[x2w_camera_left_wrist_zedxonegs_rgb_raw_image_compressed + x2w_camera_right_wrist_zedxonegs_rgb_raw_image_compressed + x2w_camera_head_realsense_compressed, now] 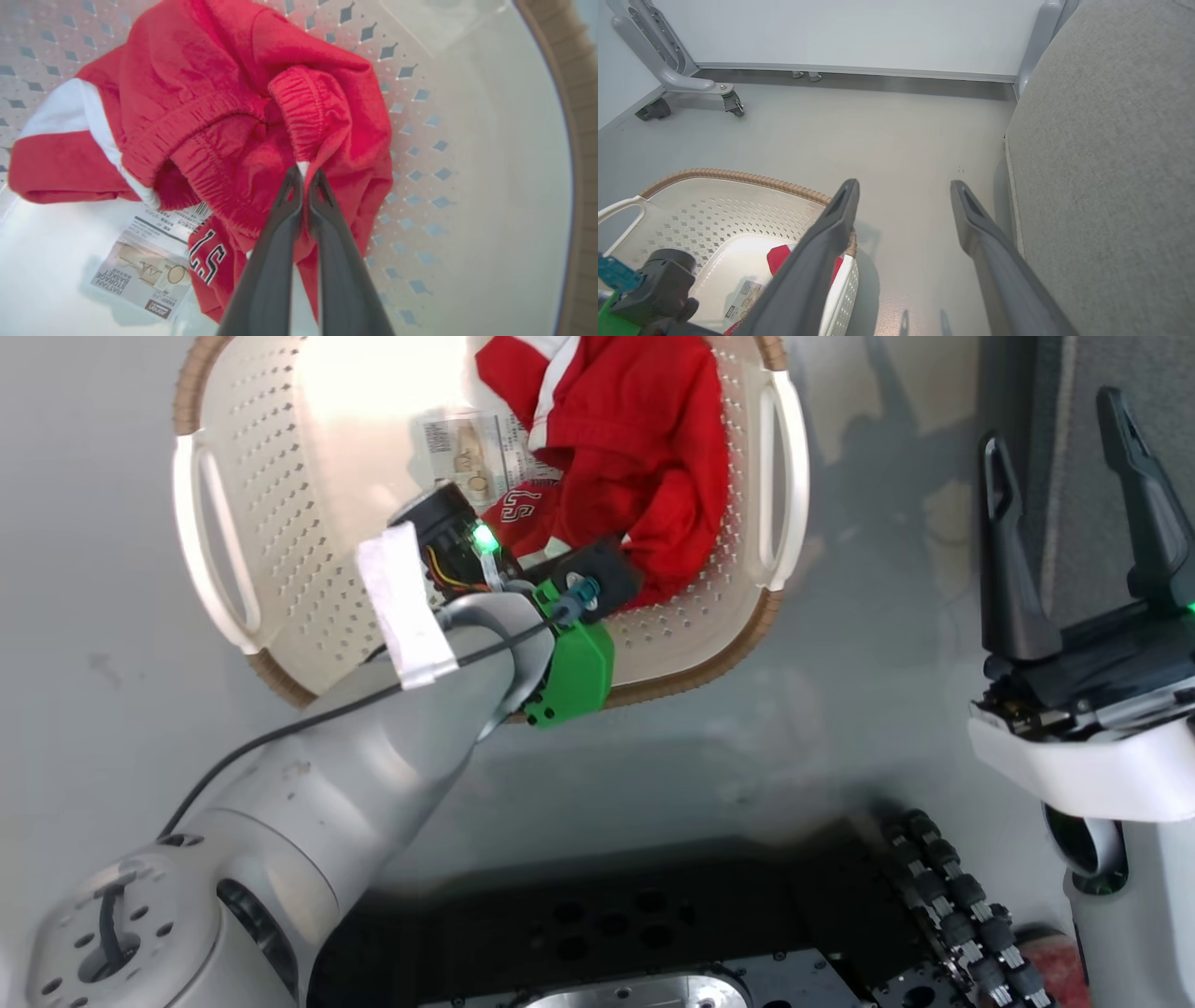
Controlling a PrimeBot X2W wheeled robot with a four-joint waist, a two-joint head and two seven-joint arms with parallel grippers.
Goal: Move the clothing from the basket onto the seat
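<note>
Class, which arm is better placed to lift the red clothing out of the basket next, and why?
Left: the left end effector is inside the basket, shut on a fold of the clothing. The right end effector hangs open beside the seat, outside the basket.

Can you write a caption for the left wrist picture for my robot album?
Left gripper shut on the red clothing inside the basket, beside its paper label.

A smooth pale grey floor (840, 709) carries everything. The cream basket (280, 523) stands on it at the top centre of the head view. In the right wrist view the grey seat (1111, 163) meets it along the right side, and a wheeled grey frame (682, 81) rests at the upper left.
</note>
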